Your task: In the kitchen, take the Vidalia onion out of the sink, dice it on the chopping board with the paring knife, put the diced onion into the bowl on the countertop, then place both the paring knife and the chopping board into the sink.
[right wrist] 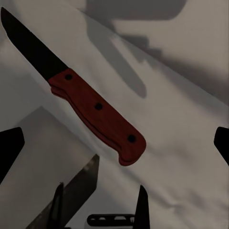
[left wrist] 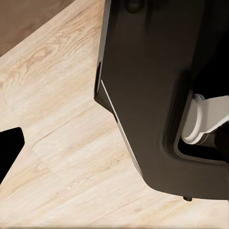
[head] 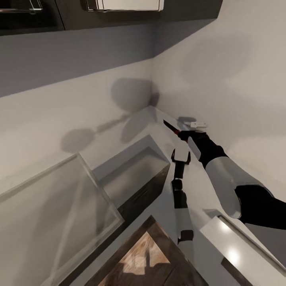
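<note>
We see the paring knife (right wrist: 71, 90) lying just ahead of the right gripper (head: 183, 136), whose jaws stand spread and empty. It looks rigid, light and slim; we judge the reddish handle (right wrist: 100, 117) the safest grasp point.

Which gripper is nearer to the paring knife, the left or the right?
Right. The right gripper is at the paring knife, right by its handle. The left gripper hangs lower, apart from the knife, nearer the robot.
</note>
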You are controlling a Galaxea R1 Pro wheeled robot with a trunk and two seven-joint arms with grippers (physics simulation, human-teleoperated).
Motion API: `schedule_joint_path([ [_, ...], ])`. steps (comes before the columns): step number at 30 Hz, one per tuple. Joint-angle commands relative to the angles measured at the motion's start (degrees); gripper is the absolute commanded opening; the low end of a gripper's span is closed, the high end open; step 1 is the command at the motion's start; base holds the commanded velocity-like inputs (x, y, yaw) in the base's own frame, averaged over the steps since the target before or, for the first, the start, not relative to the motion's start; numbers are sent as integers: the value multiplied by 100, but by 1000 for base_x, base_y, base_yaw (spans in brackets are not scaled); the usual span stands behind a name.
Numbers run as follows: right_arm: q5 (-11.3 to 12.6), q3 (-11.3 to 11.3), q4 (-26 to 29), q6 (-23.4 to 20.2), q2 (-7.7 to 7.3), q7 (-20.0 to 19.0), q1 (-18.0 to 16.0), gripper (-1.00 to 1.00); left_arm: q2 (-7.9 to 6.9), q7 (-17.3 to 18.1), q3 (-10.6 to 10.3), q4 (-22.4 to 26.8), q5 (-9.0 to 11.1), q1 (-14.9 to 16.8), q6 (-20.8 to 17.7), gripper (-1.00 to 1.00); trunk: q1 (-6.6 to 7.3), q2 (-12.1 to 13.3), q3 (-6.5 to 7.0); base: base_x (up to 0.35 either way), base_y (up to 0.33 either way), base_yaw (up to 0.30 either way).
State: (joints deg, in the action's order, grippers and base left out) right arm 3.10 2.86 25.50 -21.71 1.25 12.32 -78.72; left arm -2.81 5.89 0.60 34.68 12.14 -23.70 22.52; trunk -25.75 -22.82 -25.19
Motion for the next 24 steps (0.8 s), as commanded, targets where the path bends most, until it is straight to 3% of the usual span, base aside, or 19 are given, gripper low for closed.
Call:
schedule_joint_path([
  [1,33,31,7,-20,-2,36,-3,100,0,52,8,5,61,-3,-2,100,-3,-10,-18,0,0,0],
  [24,24,24,9,272,-11,-159,-3,100,-1,52,9,4,61,-3,-2,100,-3,-10,-225,0,0,0],
])
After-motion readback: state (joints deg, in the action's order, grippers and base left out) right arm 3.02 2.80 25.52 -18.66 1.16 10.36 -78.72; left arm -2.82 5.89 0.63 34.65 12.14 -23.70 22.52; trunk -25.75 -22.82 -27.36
